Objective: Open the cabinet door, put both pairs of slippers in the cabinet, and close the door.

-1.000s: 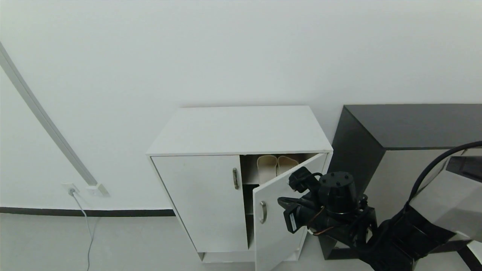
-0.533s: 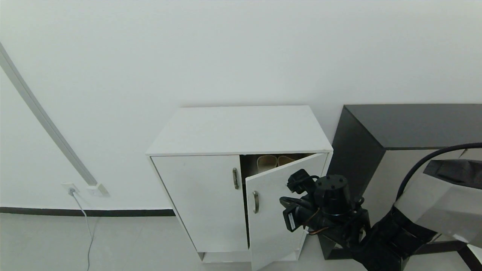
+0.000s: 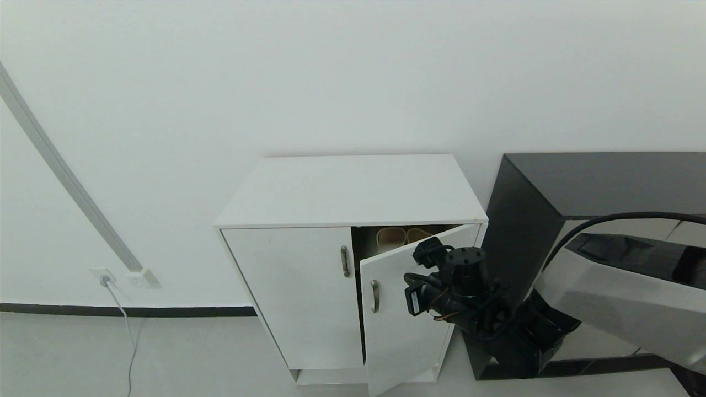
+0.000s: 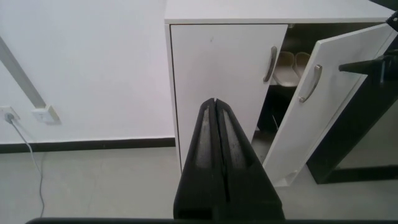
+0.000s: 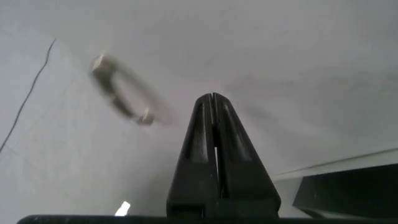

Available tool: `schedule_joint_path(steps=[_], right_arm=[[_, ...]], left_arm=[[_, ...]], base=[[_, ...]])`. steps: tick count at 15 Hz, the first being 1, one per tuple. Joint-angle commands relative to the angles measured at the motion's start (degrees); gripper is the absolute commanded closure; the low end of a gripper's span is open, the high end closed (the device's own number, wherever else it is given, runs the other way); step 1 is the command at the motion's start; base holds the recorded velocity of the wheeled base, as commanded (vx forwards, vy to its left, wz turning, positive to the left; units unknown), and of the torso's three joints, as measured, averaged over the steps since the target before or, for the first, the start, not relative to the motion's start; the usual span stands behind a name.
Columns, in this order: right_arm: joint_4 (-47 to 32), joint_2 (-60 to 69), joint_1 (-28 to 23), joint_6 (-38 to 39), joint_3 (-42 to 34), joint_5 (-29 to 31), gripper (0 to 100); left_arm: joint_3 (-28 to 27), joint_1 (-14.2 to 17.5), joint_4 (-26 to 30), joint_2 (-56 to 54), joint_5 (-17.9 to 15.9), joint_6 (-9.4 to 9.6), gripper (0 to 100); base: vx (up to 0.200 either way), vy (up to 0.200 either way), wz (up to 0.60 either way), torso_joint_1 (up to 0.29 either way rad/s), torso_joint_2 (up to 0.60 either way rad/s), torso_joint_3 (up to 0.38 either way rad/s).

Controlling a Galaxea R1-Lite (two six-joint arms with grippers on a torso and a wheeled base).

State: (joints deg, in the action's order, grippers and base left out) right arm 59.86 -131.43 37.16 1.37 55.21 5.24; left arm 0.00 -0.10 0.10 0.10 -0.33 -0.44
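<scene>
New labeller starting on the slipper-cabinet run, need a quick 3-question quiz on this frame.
1. True or false: the cabinet's right door is fully shut.
2. Where are the slippers? A: on the floor. B: inside the cabinet. C: on top of the cabinet.
3. Fill in: the right gripper is ___ (open or shut).

Key: 1 false, it stands ajar. 2 B. 3 shut.

No legible text. One small white label (image 3: 412,302), lower centre-right of the head view, has print too small to read.
</scene>
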Motion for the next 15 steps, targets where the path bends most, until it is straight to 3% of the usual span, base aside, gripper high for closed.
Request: schedule_joint_path(steps=[1, 15], right_arm=[[-0.6, -2.1, -0.8, 0.0, 2.8, -0.1, 100], [-3.6, -7.8, -4.0, 0.0, 14.0, 0.1, 100]], left_arm=[[0.0, 0.0, 0.0, 0.0, 0.0, 0.0, 100], [0.0, 0.0, 0.0, 0.0, 0.0, 0.0, 100]], base=[[0.0, 0.0, 0.0, 0.0, 0.0, 0.0], [0.0, 0.0, 0.0, 0.0, 0.0, 0.0]])
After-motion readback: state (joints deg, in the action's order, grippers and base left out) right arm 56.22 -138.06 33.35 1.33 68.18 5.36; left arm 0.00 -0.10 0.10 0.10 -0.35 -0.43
